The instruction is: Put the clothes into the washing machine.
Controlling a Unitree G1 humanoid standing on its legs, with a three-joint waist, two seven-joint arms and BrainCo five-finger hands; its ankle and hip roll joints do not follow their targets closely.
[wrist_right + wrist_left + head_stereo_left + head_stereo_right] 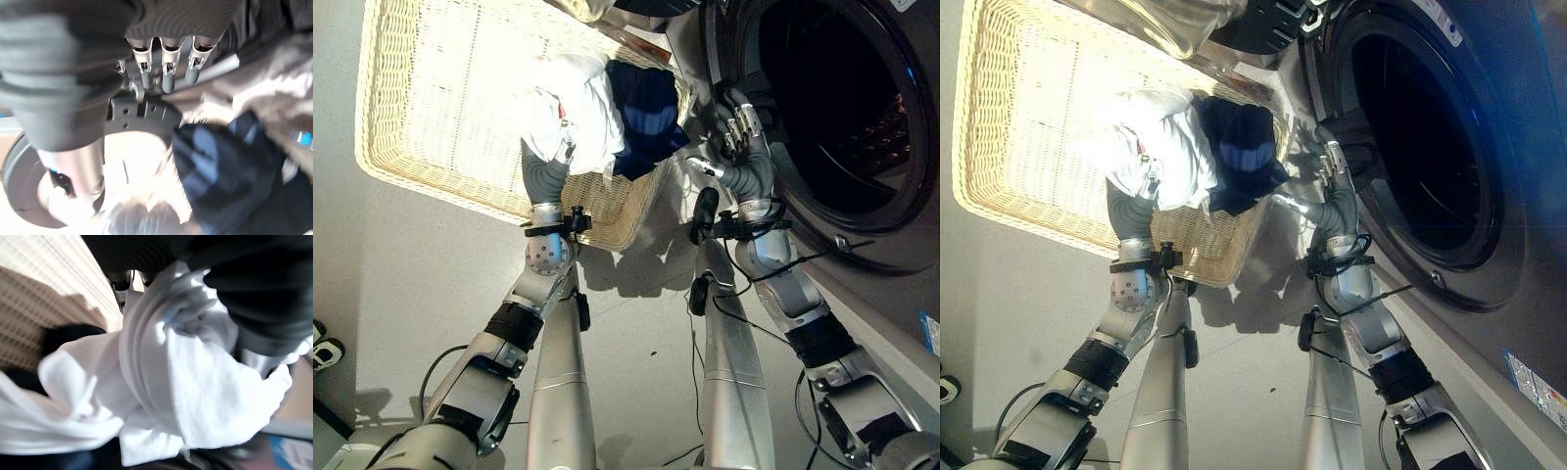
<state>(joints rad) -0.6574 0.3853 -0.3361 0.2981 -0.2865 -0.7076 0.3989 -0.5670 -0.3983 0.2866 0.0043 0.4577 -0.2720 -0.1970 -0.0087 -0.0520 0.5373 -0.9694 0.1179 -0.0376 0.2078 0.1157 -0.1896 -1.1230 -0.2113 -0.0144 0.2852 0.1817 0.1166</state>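
The white cloth [570, 116] is bunched up around the left hand [254, 308], at the basket [431, 117] corner, and the hand seems to be squeezing it. The washer [842, 108] door hole is off to that hand's right. The right hand [741, 132] is nearer the hole, fingers straight, holding nothing. A blue cloth [646, 113] lies between the two hands.

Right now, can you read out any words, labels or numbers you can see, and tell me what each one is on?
None can be read.
Sticker on the washing machine front, lower corner: print too small and blurred.
Label at the machine's top edge: too small.
White garment, wicker basket: no print visible.
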